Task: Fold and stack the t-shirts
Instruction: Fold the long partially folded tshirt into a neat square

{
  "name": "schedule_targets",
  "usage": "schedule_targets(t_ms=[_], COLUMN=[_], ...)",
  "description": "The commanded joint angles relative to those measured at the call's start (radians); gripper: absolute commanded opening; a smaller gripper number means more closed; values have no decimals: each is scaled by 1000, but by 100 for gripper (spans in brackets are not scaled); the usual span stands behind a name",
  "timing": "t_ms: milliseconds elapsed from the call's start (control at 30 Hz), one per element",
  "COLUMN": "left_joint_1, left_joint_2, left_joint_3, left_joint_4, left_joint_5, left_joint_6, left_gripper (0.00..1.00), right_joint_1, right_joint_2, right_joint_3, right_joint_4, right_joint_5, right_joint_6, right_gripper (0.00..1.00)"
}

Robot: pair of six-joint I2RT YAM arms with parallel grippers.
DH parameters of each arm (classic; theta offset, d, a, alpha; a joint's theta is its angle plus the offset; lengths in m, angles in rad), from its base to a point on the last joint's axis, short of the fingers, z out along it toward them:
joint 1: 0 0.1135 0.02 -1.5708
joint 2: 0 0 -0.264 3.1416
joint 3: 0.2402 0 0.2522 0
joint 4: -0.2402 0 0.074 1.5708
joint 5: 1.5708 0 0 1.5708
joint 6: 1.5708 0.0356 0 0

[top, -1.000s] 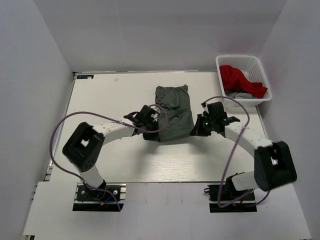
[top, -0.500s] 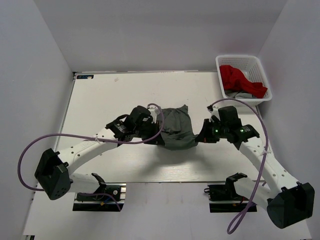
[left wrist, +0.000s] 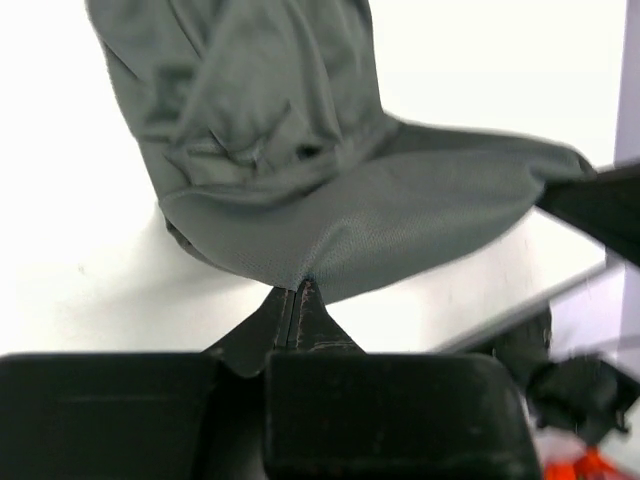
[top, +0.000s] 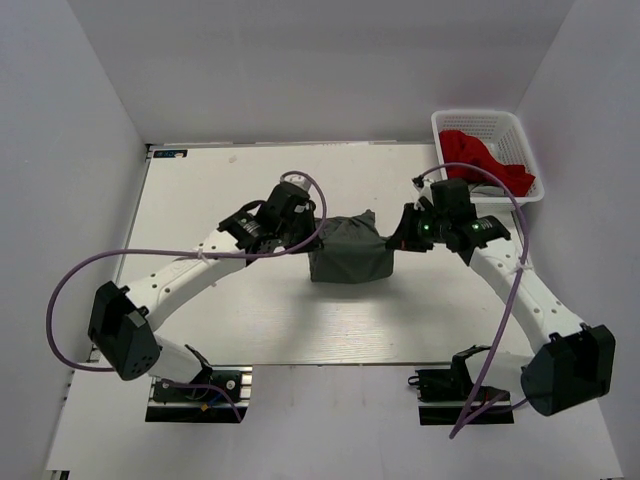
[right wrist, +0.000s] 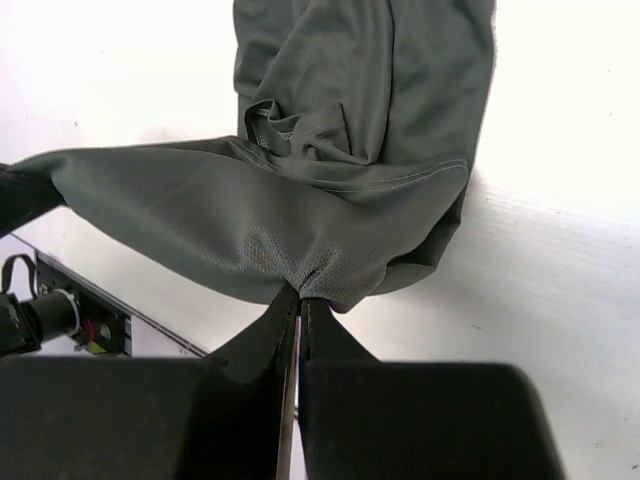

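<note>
The dark olive-grey t-shirt (top: 350, 252) hangs stretched between my two grippers above the middle of the table, its far part resting on the table. My left gripper (top: 312, 232) is shut on its left edge; in the left wrist view the jaws (left wrist: 298, 288) pinch the cloth (left wrist: 300, 170). My right gripper (top: 396, 238) is shut on its right edge; in the right wrist view the jaws (right wrist: 300, 295) pinch the cloth (right wrist: 330, 190). The red t-shirt (top: 480, 160) lies in the basket at the back right.
The white lattice basket (top: 448, 124) stands at the table's back right corner, with a grey cloth (top: 480, 188) under the red one. The white table (top: 220, 190) is walled by grey panels on three sides.
Both grippers have lifted the near edge of the olive-grey t-shirt. Both arms have moved higher up.
</note>
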Motion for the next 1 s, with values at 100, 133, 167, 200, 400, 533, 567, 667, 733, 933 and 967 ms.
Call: schedule_targets(t_ms=[100,133,167,200,400,533,567,667,733,933,967], left_joint_1=[47,63,63,78,152,201,201,236,245,265,275], left_joint_2=[53,69,91,105,218,296,324,377,407,529,546], left_joint_3=[119,119,134,148,217,257,266,294,327,421,435], left_joint_4=[-14,-14,-14,-14,7,18,18,41,50,50,59], left_joint_5=[-164,-164,-164,-164,-116,-86,-75,-65,-53,-21,-4], left_joint_6=[-22,-11,-1,-1,30,39,39,50,64,114,125], left_gripper=[0,0,0,0,0,0,0,0,0,0,0], right_joint_1=[-27,-29,-29,-36,-56,-75,-75,-88,-98,-105,-107], right_joint_2=[105,125,137,160,294,410,445,521,567,703,720], right_joint_3=[163,175,185,197,287,367,389,442,482,565,576], right_joint_4=[54,54,58,64,69,64,73,78,99,133,135], right_joint_5=[22,19,19,21,9,-24,-39,-53,-48,-67,-57], right_joint_6=[14,14,13,16,14,10,7,8,10,-13,-15], right_gripper=[0,0,0,0,0,0,0,0,0,0,0])
